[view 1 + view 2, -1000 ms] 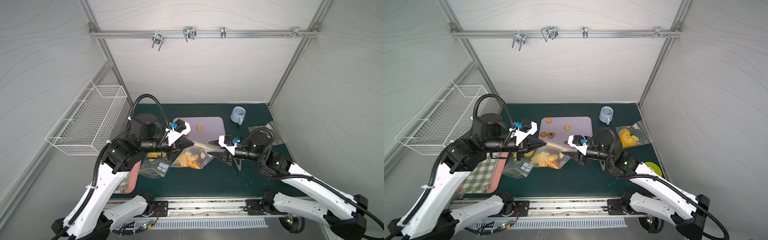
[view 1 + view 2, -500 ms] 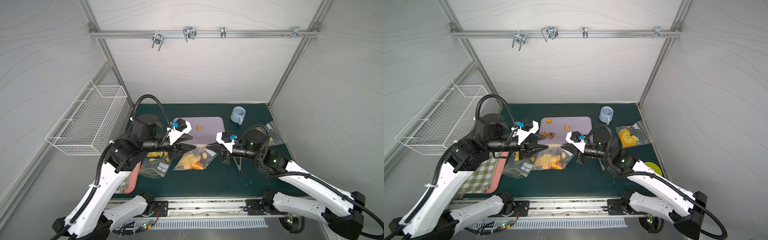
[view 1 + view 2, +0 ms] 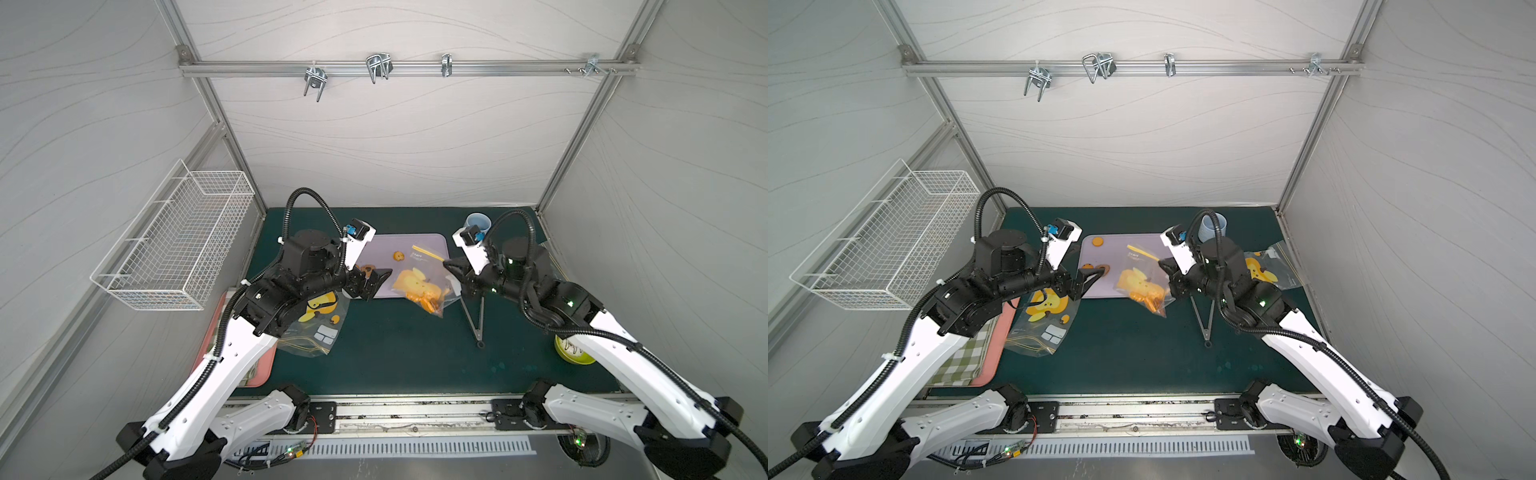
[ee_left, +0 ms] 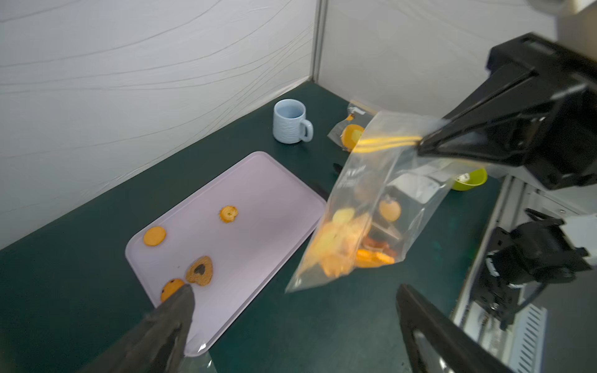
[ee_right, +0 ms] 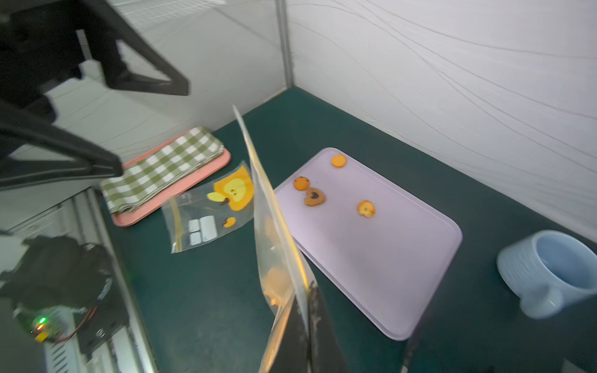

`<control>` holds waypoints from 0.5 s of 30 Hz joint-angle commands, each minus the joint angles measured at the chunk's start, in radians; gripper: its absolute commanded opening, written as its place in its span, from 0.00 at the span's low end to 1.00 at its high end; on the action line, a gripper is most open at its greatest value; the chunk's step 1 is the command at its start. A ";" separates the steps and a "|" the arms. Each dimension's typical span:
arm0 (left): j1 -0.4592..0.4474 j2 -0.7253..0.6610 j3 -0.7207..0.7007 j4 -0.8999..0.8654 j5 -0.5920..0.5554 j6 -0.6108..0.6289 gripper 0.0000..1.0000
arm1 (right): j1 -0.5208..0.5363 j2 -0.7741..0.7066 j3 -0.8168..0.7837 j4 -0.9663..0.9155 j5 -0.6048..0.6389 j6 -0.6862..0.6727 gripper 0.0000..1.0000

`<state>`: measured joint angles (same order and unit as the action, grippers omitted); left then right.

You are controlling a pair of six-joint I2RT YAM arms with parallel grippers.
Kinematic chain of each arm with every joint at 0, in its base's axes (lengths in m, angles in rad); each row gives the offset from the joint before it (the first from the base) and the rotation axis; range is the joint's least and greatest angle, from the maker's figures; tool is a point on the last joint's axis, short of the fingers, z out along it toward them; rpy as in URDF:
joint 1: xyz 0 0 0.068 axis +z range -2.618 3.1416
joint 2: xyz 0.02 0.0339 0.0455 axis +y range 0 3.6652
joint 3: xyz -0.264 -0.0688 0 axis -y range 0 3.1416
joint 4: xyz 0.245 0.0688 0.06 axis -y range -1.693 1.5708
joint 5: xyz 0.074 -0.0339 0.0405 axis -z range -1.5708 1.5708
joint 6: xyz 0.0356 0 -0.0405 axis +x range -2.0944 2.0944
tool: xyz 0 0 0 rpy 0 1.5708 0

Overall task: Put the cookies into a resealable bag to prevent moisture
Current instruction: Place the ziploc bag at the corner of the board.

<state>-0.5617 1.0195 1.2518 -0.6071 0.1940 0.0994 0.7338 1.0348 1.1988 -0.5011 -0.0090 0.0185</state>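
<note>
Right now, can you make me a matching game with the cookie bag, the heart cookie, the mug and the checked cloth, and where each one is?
Things:
1 cookie bag
2 heart cookie
3 mug
4 checked cloth

Places:
A on the pink tray
B on the lilac tray
C hanging from the right gripper
D standing on the green table

Pairs: 1-C, 2-B, 3-D, 4-A

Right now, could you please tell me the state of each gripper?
Left gripper: open, holding nothing.
Right gripper: shut on the yellow-zip top edge of the clear plastic resealable bag holding orange-golden cookies.
</note>
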 commanded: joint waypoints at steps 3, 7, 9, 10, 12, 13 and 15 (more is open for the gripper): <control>0.006 0.007 -0.056 0.080 -0.110 -0.077 0.97 | -0.165 0.052 0.059 -0.147 0.054 0.119 0.00; 0.017 0.030 -0.081 0.082 -0.119 -0.126 0.99 | -0.291 0.105 0.099 -0.175 0.056 0.140 0.00; 0.032 0.047 -0.090 0.078 -0.107 -0.157 0.99 | -0.351 0.141 0.125 -0.193 0.052 0.133 0.00; 0.042 0.054 -0.096 0.081 -0.096 -0.169 0.99 | -0.374 0.156 0.135 -0.198 0.053 0.127 0.00; 0.060 0.072 -0.104 0.081 -0.065 -0.200 0.99 | -0.426 0.193 0.159 -0.213 0.067 0.114 0.00; 0.064 0.082 -0.106 0.078 -0.062 -0.206 0.99 | -0.448 0.207 0.167 -0.214 0.069 0.108 0.00; 0.069 0.097 -0.108 0.074 -0.070 -0.219 0.99 | -0.502 0.246 0.181 -0.208 0.050 0.097 0.00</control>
<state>-0.5049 1.1030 1.1408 -0.5694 0.1127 -0.0704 0.2852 1.2495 1.3453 -0.6796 0.0444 0.1246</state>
